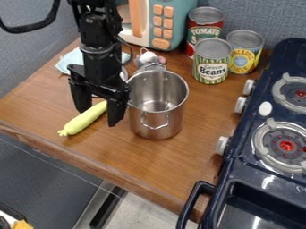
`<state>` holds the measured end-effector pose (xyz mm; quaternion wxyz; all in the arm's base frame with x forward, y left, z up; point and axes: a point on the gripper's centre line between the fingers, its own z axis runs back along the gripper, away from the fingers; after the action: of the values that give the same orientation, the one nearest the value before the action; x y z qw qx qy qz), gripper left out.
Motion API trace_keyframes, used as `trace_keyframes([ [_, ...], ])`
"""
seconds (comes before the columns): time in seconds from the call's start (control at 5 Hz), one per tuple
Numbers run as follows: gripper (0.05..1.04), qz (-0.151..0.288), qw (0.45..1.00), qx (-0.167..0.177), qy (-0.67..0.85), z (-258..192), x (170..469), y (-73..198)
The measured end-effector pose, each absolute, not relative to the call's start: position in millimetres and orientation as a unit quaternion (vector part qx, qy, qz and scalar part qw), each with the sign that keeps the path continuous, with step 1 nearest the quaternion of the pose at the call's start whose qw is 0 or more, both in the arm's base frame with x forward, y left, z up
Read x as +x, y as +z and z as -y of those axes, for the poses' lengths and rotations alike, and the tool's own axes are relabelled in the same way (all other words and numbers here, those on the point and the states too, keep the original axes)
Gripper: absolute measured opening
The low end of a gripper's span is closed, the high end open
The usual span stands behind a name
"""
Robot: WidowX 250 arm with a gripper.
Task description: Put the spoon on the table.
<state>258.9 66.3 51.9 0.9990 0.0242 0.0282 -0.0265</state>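
Observation:
The black gripper (97, 116) hangs over the left part of the wooden table (197, 161), just left of the metal pot. Its two fingers stand apart, so it is open. A pale yellow, elongated vegetable-like toy (82, 120) lies slanted on the table below and behind the fingers, its upper right end partly hidden by them. The tall silver pot (158, 120) stands upright with its wire handle facing the front; the right finger partly covers its left side.
Three cans stand behind and right of the pot, the green-labelled one (211, 67) nearest. A toy microwave (156, 24) is at the back, a light blue cloth (70, 61) at the back left. The dark stove (251, 179) borders the table on the right.

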Motion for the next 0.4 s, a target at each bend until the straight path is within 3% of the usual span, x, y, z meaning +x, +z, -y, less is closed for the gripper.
trace_keyframes([
  [0.4,0.999,-0.051,0.998,0.011,-0.028,-74.7,264.4,35.2],
])
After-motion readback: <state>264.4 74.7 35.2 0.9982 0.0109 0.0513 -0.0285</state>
